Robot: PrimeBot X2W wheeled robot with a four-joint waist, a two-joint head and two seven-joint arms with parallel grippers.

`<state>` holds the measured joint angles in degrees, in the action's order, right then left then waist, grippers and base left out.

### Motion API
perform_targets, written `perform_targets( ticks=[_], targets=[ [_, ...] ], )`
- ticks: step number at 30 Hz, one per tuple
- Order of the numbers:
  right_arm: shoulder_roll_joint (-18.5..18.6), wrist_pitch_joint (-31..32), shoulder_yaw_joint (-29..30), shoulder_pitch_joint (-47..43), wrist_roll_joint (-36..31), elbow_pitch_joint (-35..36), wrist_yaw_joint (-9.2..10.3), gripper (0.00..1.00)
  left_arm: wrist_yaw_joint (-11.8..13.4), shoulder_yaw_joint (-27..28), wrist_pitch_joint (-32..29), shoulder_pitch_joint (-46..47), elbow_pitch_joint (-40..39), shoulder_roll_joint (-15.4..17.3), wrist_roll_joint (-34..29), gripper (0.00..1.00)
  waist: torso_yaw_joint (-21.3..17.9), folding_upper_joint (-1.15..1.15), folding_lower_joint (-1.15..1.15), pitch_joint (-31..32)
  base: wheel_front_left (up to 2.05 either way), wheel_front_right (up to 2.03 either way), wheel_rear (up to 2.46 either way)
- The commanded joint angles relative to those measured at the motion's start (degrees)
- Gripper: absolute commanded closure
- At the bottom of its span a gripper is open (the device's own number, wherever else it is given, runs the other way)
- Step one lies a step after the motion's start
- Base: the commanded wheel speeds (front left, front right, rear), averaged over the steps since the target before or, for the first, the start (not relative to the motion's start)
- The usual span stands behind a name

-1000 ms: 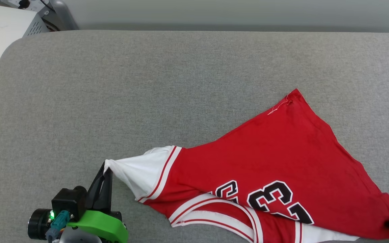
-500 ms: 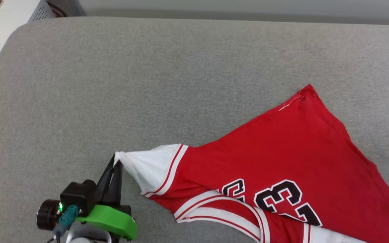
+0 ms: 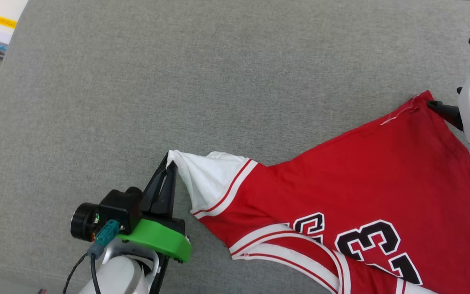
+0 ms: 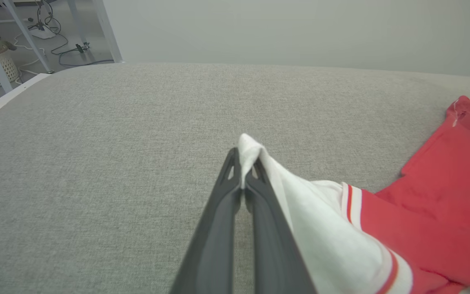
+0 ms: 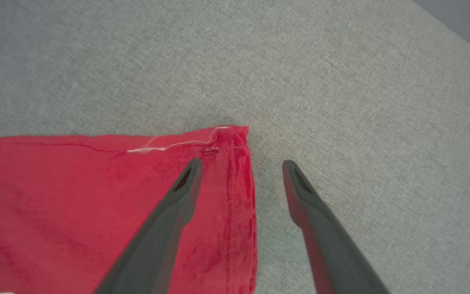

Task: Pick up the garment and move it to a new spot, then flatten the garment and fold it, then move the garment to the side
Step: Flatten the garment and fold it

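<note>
One hem corner of the garment is straddled by the open right fingers; the opposite sleeve tip is gripped by the closed left fingers.

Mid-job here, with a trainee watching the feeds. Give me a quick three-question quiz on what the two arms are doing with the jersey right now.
1. True or false: the left gripper has its jaws shut on the white sleeve of the garment.
2. The right gripper is: A) shut on the collar; B) open, with its jaws on either side of the edge at the red hem corner; C) open over the number 23.
3. Fill in: the garment lies on a ____ padded surface.
Key: 1 true; 2 B; 3 grey.
</note>
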<state>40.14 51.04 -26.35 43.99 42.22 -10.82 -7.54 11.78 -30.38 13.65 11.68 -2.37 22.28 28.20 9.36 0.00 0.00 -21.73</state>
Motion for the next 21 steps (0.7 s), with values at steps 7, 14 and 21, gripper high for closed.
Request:
perform_targets(
  ticks=[7,14,21],
  targets=[
    [-0.9,-1.7,-8.1,4.7,-1.1,-11.0,0.05,0.0,-1.4,-0.3,0.9,3.0,1.6,-2.0,-0.8,1.0,4.1,0.0,0.0,-4.4,0.0,0.0,0.0],
    [-0.1,-5.1,-14.4,3.3,4.1,-13.4,0.05,1.0,-1.7,0.6,1.2,2.8,3.0,-2.6,-1.0,1.0,3.6,0.0,0.0,-4.1,0.0,0.0,0.0],
    [1.5,-18.3,-15.6,5.3,7.7,-10.8,0.05,1.0,-2.0,1.9,1.3,2.4,3.7,-1.7,-1.7,1.0,1.6,0.0,0.0,0.2,0.0,0.0,0.0]
  ],
)
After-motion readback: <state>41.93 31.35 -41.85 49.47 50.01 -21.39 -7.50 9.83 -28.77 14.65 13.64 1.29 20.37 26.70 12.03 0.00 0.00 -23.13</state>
